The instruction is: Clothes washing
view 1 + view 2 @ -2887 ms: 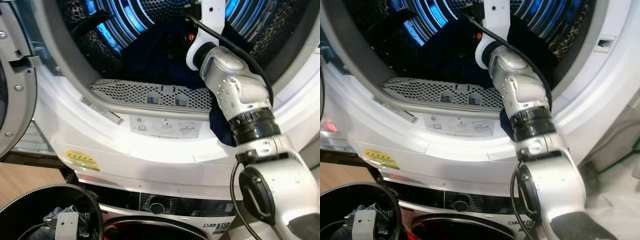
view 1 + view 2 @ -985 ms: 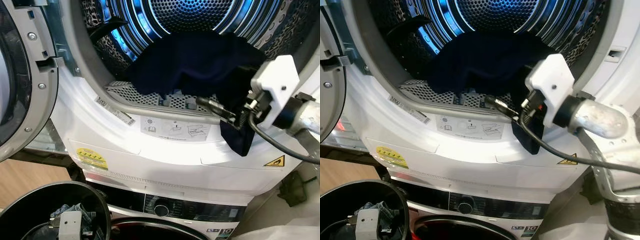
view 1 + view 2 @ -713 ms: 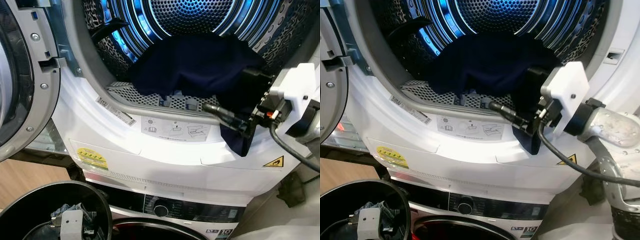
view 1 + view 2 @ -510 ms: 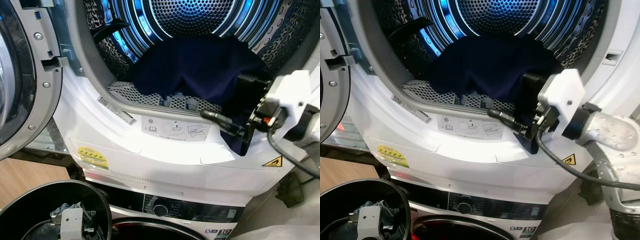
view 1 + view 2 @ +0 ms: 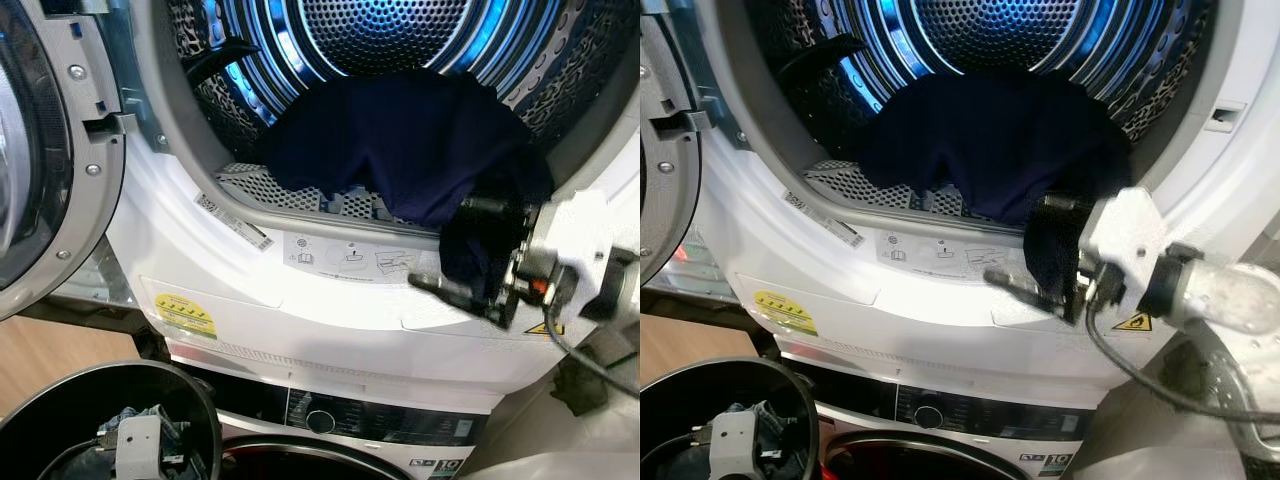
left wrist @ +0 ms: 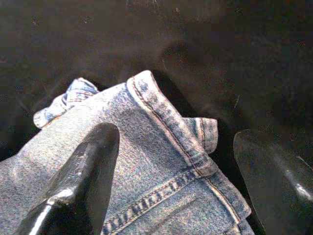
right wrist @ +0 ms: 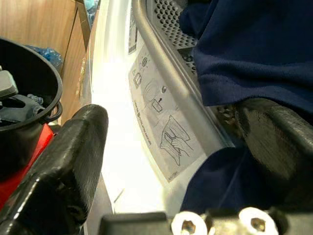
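A dark navy garment [image 5: 400, 140] lies at the front of the blue-lit drum [image 5: 370, 30]. One end of it [image 5: 470, 255] hangs over the door rim on the right. My right gripper [image 5: 440, 243] is open in front of that rim, one finger above and one below the hanging end. In the right wrist view the navy cloth [image 7: 254, 54] lies by one of the wide-apart fingers [image 7: 63, 166]. My left gripper [image 6: 176, 176] is open inside the black basket [image 5: 190, 400], its fingers astride blue jeans [image 6: 161, 161].
The round door [image 5: 40, 150] stands open at the left. A perforated lint filter [image 5: 290, 190] lines the rim's bottom. Below is a second machine with a control knob [image 5: 322, 420]. Wooden floor [image 5: 60, 350] shows at the lower left.
My right gripper has dropped from the drum's lip to the front panel, and its fingers now bracket the garment's hanging end. The left gripper has stayed in the basket.
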You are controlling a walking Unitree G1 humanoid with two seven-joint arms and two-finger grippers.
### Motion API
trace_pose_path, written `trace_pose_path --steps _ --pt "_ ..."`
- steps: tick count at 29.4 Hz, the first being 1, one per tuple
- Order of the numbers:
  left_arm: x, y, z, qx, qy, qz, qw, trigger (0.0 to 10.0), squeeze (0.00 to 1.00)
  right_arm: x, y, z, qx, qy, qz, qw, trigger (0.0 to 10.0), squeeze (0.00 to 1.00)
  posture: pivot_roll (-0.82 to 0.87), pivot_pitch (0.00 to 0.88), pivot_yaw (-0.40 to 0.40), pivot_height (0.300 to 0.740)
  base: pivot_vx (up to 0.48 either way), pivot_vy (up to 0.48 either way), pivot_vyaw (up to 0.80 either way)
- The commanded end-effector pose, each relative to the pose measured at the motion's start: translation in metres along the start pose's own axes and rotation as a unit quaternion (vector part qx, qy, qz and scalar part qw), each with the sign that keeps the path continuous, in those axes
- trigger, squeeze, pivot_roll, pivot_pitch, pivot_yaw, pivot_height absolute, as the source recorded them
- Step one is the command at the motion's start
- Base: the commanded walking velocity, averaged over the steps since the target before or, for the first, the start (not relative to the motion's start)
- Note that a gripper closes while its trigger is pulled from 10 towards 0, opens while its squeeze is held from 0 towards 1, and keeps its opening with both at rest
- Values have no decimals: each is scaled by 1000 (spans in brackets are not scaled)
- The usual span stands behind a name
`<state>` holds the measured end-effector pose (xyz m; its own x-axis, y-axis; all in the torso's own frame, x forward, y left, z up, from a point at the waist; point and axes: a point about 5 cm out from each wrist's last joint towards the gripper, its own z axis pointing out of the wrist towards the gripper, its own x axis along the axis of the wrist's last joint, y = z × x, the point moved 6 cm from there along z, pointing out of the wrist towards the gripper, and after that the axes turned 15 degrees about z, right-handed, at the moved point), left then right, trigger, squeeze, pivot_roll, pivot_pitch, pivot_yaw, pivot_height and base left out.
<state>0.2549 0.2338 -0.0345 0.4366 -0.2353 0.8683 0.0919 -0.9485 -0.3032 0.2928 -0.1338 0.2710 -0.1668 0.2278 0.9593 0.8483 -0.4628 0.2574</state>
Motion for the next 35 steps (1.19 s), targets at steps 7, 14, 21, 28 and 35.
trace_pose_path --steps 7,14,21,28,35 --pt "-15 10 -5 -19 -22 9 1000 10000 0 11 -31 -20 62 25 -2 998 10000 0 62 0 -69 740 0 0 0" --pt "-17 10 -7 -21 -26 8 999 10000 0 11 -75 -31 179 32 51 982 10000 0 56 0 -66 740 0 0 0" --pt "-15 9 -4 -21 -23 10 999 10000 0 -49 -127 -25 280 -83 133 947 10000 0 52 0 -65 740 0 0 0" --pt "-13 11 -3 -23 -21 10 999 10000 0 -161 -133 -15 199 -202 230 931 10000 0 64 0 -56 740 0 0 0" --pt "-14 8 -2 -21 -21 11 999 10000 0 -264 -91 -12 -58 -250 343 904 10000 0 87 0 -61 740 0 0 0"
